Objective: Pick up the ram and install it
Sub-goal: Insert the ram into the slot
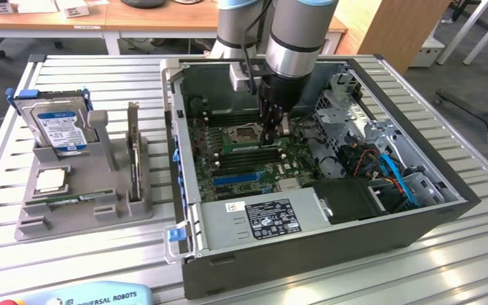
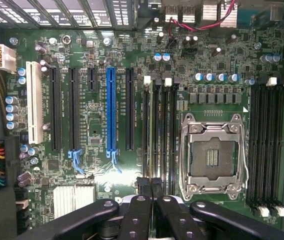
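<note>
Gripper (image 1: 268, 141) is down inside the open PC case (image 1: 447, 210), fingers pinched basically shut over the memory slots (image 2: 159, 130) beside the CPU socket (image 2: 213, 155); the ram's between them. What looks like another ram (image 1: 79, 200) stick stands on edge in the grey holder (image 1: 83, 219) outside, near the hard drive (image 1: 58, 127) and upright card (image 1: 133, 152). Cables (image 1: 393, 171) crowd the case toward the exterior view's right.

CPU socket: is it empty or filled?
Empty. The socket shows bare contacts inside its metal frame, with no chip seated.
</note>
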### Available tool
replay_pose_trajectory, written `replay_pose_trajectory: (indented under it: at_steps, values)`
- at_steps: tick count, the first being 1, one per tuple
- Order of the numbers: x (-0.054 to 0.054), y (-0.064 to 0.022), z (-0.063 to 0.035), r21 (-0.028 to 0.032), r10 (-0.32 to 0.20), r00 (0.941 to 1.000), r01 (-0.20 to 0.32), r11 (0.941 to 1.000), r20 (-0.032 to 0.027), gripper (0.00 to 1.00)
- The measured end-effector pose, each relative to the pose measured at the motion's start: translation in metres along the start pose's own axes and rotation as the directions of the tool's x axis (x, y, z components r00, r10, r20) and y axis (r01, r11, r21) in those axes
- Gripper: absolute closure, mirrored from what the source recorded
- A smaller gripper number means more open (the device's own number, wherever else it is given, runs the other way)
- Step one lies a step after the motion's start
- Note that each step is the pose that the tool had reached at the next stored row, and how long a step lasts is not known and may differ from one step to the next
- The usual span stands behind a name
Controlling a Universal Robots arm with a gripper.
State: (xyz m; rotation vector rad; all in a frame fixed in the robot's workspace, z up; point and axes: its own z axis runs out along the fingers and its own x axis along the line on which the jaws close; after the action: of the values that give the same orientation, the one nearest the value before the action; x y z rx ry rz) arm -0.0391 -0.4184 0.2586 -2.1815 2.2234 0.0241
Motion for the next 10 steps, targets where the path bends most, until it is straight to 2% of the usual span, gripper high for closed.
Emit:
replay_pose_trajectory:
  at_steps: [6, 7, 8, 10]
  values:
    - [0.0001, 0.0000, 0.0023, -0.0002, 0.000, 1.0000, 0.000, 1.0000, -0.0005, 0.88]
    - [0.0001, 0.0000, 0.0030, -0.0011, 0.000, 1.0000, 0.000, 1.0000, -0.0046, 0.88]
    - [0.0001, 0.0000, 0.0034, -0.0012, 0.000, 1.0000, 0.000, 1.0000, -0.0060, 0.88]
    - [0.0002, 0.0001, 0.0063, -0.0012, 0.000, 1.0000, 0.000, 1.0000, -0.0061, 0.88]
